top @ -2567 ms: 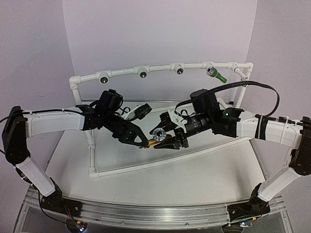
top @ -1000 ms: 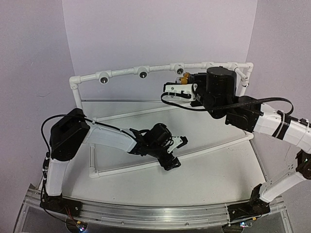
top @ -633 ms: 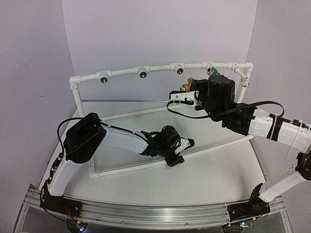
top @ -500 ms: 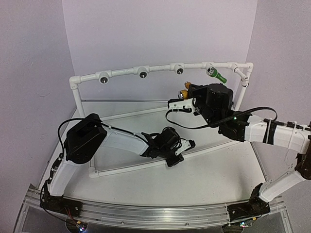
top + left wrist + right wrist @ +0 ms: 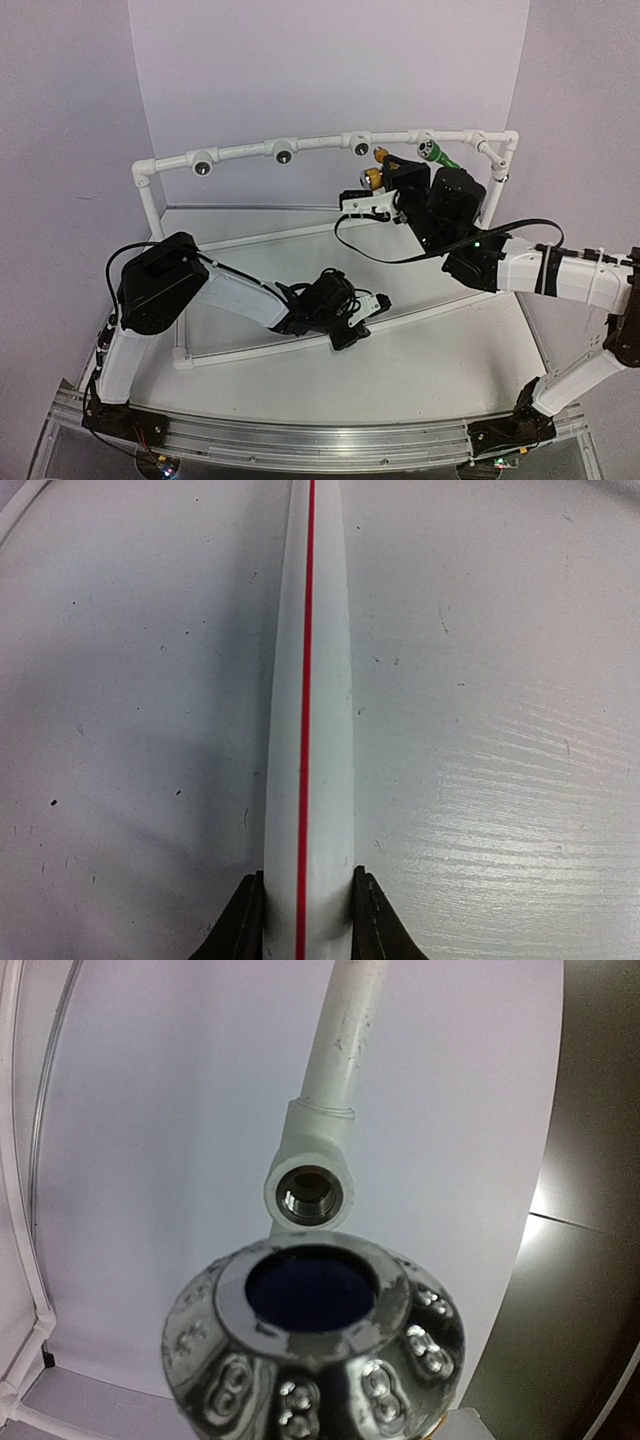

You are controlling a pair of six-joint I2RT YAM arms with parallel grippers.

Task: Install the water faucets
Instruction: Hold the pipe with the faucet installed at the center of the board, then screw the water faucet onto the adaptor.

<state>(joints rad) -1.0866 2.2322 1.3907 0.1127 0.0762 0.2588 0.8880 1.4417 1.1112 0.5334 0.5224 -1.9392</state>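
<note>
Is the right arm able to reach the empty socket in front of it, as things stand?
Probably yes: the socket faces the held yellow faucet closely, and nothing stands between them.

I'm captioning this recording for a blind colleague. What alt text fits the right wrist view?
The shiny silver head of a faucet, with a dark blue round centre, fills the lower foreground. Just behind it, a white pipe fitting shows an open threaded socket facing the camera, against a pale lilac wall.

A white plastic pipe frame [image 5: 250, 152] with dark round sockets [image 5: 203, 166] along its top rail stands on a scuffed white table [image 5: 430, 360], before a pale lilac backdrop [image 5: 300, 70].
</note>
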